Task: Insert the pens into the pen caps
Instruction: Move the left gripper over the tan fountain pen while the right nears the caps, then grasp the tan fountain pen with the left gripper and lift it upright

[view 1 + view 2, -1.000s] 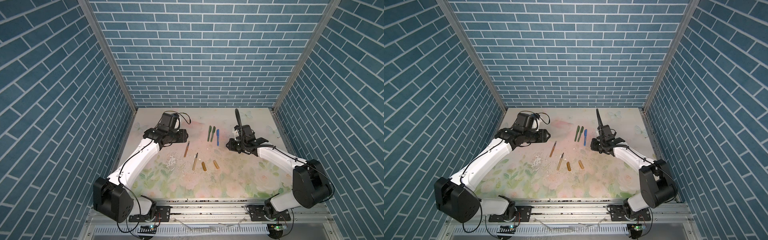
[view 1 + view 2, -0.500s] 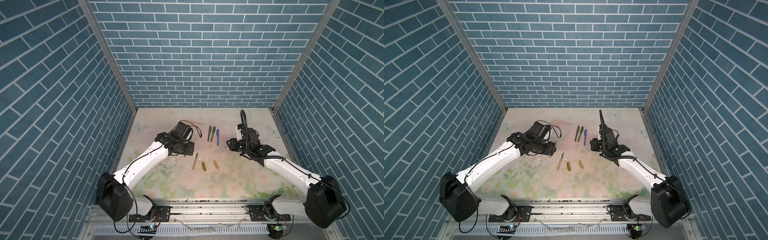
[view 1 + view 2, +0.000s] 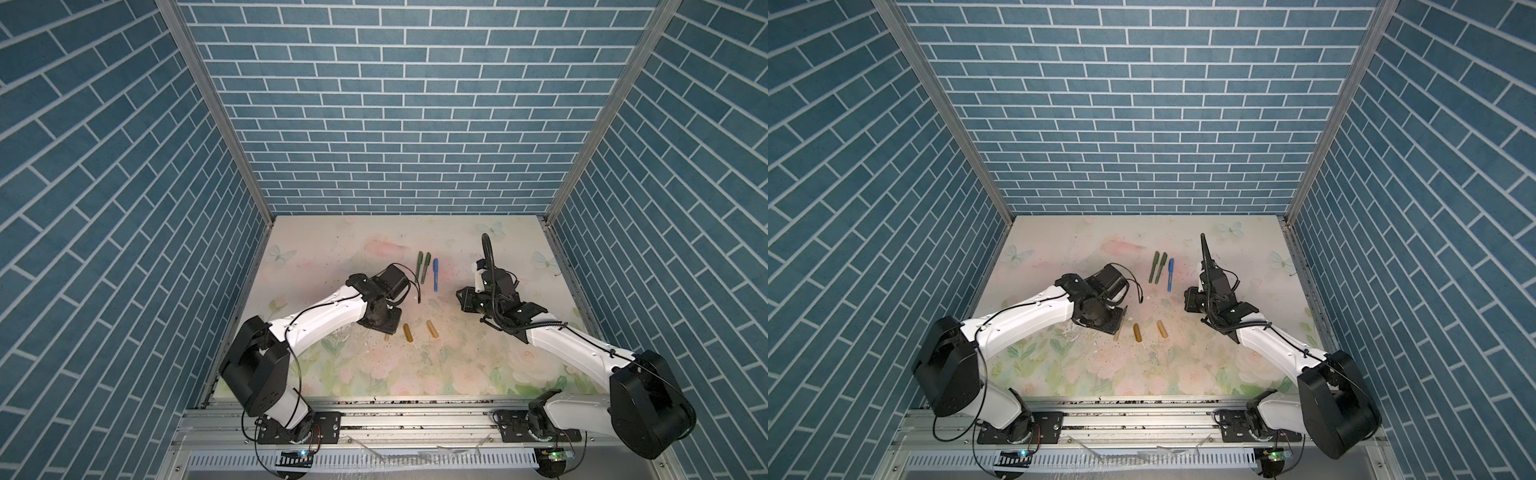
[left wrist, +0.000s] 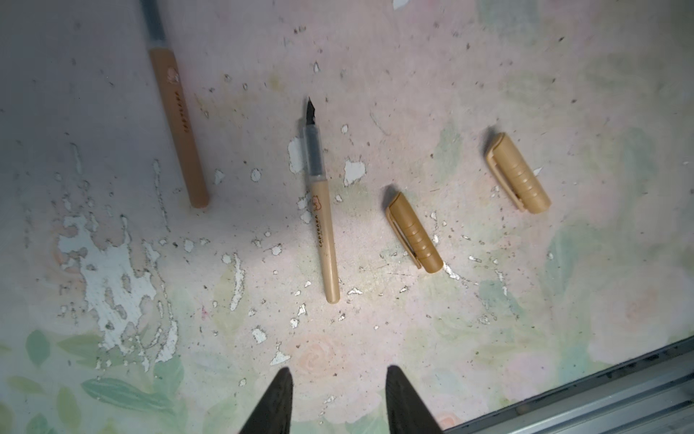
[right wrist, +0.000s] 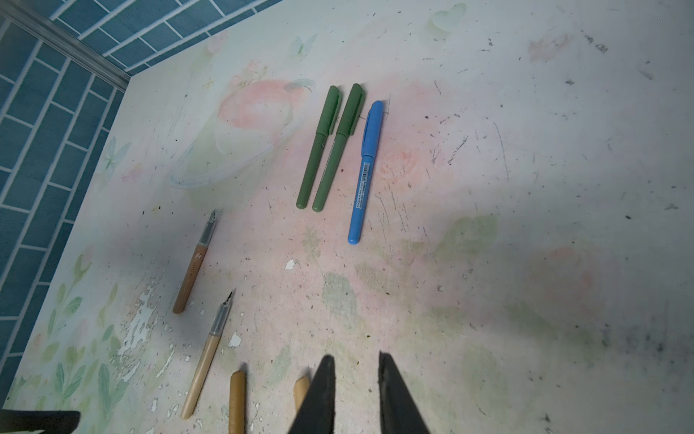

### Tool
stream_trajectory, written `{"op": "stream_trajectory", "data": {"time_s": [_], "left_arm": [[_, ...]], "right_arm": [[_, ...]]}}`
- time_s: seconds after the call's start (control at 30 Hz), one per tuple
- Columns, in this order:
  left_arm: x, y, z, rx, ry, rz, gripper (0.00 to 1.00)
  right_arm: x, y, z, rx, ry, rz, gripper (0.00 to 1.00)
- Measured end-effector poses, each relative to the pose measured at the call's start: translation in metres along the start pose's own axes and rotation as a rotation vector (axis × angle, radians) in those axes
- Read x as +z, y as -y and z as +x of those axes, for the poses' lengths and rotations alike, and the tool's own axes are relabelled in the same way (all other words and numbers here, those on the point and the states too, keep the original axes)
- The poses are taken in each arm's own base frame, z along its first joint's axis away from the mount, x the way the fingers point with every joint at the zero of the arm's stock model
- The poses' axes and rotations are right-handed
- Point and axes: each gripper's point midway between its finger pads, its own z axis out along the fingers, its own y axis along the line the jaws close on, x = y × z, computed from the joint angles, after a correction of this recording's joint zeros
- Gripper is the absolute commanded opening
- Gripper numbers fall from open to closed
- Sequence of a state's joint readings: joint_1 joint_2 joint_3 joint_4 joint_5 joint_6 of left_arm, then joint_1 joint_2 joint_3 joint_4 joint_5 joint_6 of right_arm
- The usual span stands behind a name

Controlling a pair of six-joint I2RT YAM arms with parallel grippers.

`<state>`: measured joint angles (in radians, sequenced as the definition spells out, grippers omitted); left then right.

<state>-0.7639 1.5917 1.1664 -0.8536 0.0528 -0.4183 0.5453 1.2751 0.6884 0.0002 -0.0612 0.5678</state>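
Two golden-brown pens lie uncapped on the floral table: one (image 4: pixel 322 210) with its dark nib bare, the other (image 4: pixel 178 127) beside it. Two amber pen caps (image 4: pixel 413 236) (image 4: pixel 518 173) rest next to them. My left gripper (image 4: pixel 338 375) hovers just short of the nearer pen's blunt end, open and empty; in a top view it (image 3: pixel 380 326) covers most of both pens. Two green pens (image 5: pixel 319 146) (image 5: pixel 338 146) and a blue pen (image 5: pixel 366 169) lie farther back with caps on. My right gripper (image 5: pixel 355 359) is narrowly open and empty, beside a cap (image 5: pixel 300 390).
The table's paint is chipped in white patches (image 4: pixel 109 270) near the brown pens. A metal rail (image 4: pixel 601 398) runs along the table's edge close to the left gripper. Brick-pattern walls (image 3: pixel 395 104) enclose the back and both sides.
My left arm swung from the back left to the middle, over the golden-brown pens, and its jaws narrowed. The right gripper stayed about where it was while its arm shifted.
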Motion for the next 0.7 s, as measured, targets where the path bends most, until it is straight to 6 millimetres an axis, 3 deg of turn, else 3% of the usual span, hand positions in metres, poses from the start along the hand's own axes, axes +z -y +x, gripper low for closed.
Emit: {"op": "stream_trajectory", "data": {"time_s": [0.1,0.27,0.7], "left_arm": [[0.019,0.002,0.005,0.012,-0.060,-0.014,0.34],[0.042,0.004,0.003,0.022,-0.126,-0.038,0.33],[0.073,-0.004,-0.003,0.034,-0.149,-0.105,0.23]], "right_arm": [[0.000,-0.001,-0.004,-0.001,0.021,-0.002,0.22],[-0.001,0.004,-0.002,-0.001,0.035,0.011,0.21],[-0.001,0.002,-0.005,0.000,0.059,-0.001,0.20]]}}
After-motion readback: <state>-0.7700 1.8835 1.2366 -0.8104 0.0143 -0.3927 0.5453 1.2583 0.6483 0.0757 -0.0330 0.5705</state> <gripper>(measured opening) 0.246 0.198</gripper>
